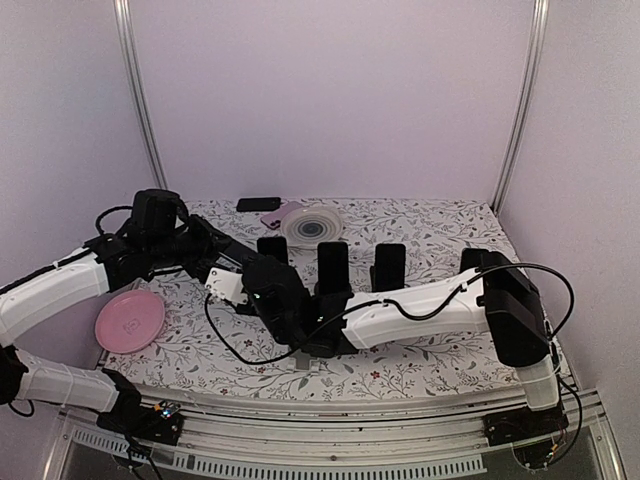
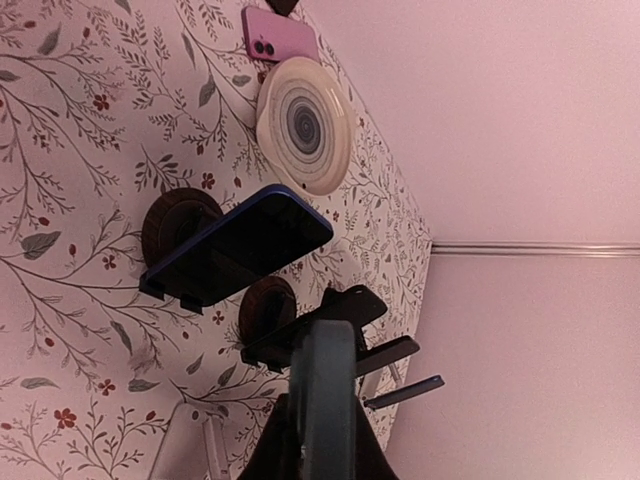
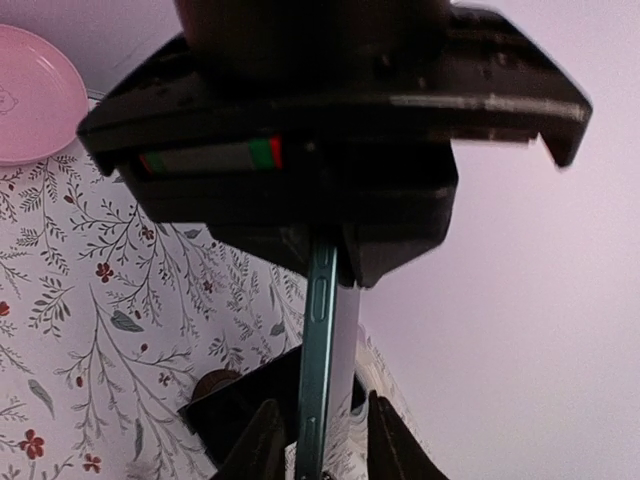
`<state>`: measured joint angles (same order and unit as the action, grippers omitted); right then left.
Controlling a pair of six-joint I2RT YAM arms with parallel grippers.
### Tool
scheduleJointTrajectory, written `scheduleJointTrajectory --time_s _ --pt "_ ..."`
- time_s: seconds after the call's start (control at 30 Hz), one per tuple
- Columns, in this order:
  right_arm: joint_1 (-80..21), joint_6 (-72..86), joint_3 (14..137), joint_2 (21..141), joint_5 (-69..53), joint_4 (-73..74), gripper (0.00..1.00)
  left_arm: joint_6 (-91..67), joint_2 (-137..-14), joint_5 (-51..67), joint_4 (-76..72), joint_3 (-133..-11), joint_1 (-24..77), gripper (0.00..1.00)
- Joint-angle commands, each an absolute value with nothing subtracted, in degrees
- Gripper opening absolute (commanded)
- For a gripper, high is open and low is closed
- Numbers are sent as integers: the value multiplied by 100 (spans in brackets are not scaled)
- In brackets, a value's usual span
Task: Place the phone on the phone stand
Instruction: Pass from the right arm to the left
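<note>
I'm reading this as a hand-over in mid-air, ahead of the placing itself. The phone is hanging edge-on above the table, between the two arms and not yet on any stand. The left gripper is clamping its upper end. In the right wrist view that gripper's black body is sitting tight on the teal edge. The right gripper is parted a little, with a finger on each side of the phone's lower end, and neither one seems to be touching it. So I'm taking the left arm to be the only one carrying the load.

Next, I'm judging, the right arm needs to close its gripper on the phone. The left arm then needs to let go of the phone, leaving the right arm to carry it towards the row of stands. The nearest stand in the left wrist view is already holding a blue phone. I'm not able to tell whether the next stand is free.

For writing, I'm finding none I can read. There's only a green and red strip on the left gripper's body, and a faint mark on the pink plate that's too small to make out.
</note>
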<state>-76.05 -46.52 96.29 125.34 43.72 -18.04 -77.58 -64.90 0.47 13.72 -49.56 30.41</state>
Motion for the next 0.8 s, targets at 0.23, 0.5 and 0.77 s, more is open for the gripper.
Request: scheduleJointTrajectory --time_s 0.23,0.5,0.77 --pt "-7634 -3525 9609 12033 3367 -1169 78 -6000 -6622 104 1405 -5417 2773 0" --pt "-7339 -2207 9245 11235 1881 -147 90 -4294 -6541 233 1057 -5648 2659 0" --pt "-6702 -850 8273 10069 63 -115 96 -2781 -6600 1120 688 -5817 2865 0"
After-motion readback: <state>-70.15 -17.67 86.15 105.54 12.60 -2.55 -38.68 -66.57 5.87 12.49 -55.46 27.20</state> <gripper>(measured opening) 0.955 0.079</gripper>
